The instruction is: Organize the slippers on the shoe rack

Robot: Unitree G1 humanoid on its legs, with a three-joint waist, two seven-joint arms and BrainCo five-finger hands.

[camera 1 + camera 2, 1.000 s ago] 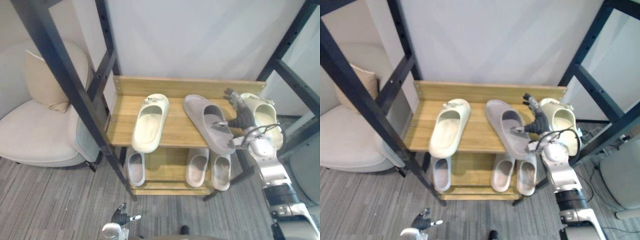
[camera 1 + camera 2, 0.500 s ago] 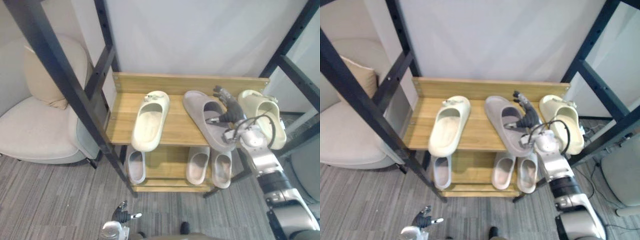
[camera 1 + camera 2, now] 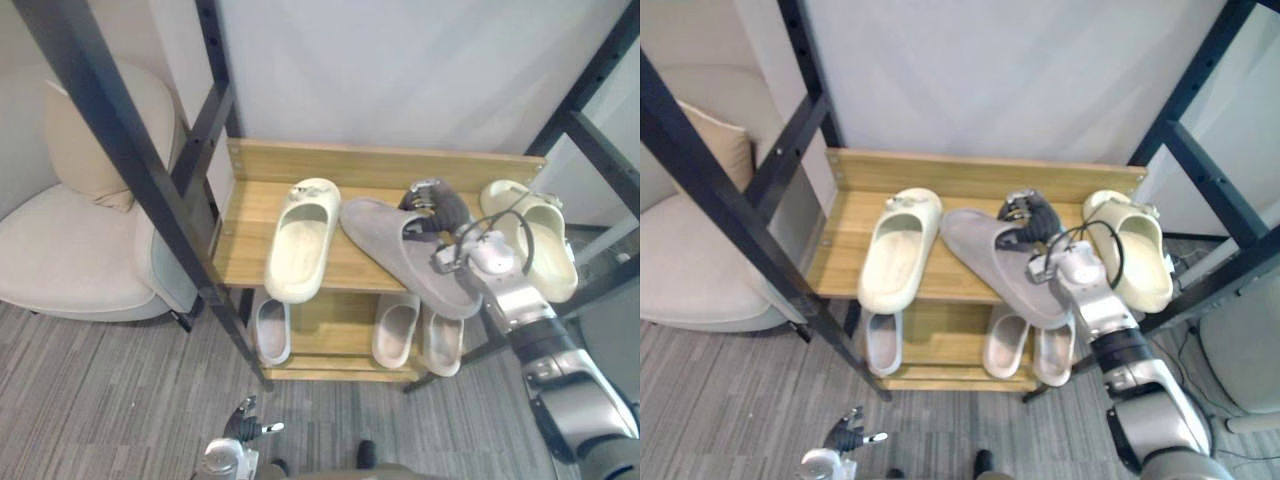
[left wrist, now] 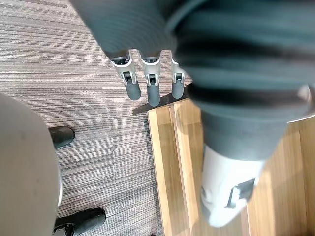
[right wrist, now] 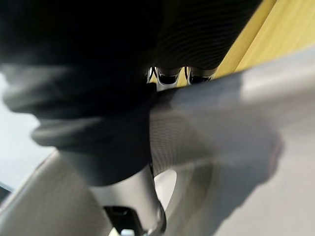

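My right hand [image 3: 432, 207] pinches the grey slipper [image 3: 400, 255], which could slip off the top shelf [image 3: 240, 255]
In the left eye view the slipper lies skewed, its near end past the shelf's front edge, so a loose pinch would drop it; in the right eye view the cream slipper [image 3: 898, 250] sits just beside, easy to knock; the left wrist view shows my left hand [image 4: 150, 88] slack over the floor; the right wrist view shows my fingers curled over the strap, thumb inside
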